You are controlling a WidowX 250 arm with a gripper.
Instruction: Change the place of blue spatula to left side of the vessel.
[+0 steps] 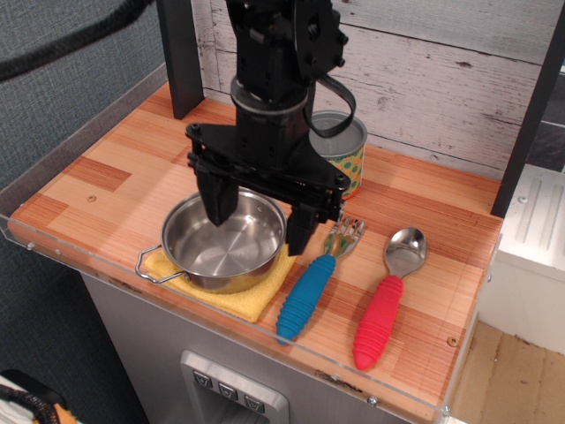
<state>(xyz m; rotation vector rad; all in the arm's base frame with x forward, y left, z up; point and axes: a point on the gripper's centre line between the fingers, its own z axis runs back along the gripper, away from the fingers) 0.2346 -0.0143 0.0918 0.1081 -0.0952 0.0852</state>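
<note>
The blue spatula (307,295) lies flat on the wooden counter to the right of the vessel, its ribbed blue handle toward the front and its silver fork head (347,235) toward the back. The vessel (223,241), a shiny steel pot with wire loop handles, sits on a yellow cloth (253,292). My gripper (259,223) is open, fingers pointing down. It hangs over the right half of the pot. Its right finger (301,230) is just left of the fork head. It holds nothing.
A red-handled spoon (386,300) lies to the right of the spatula. A green-dotted tin can (342,148) stands behind, partly hidden by the arm. A clear plastic rim (115,281) edges the counter's front and left. A wooden wall is at the back.
</note>
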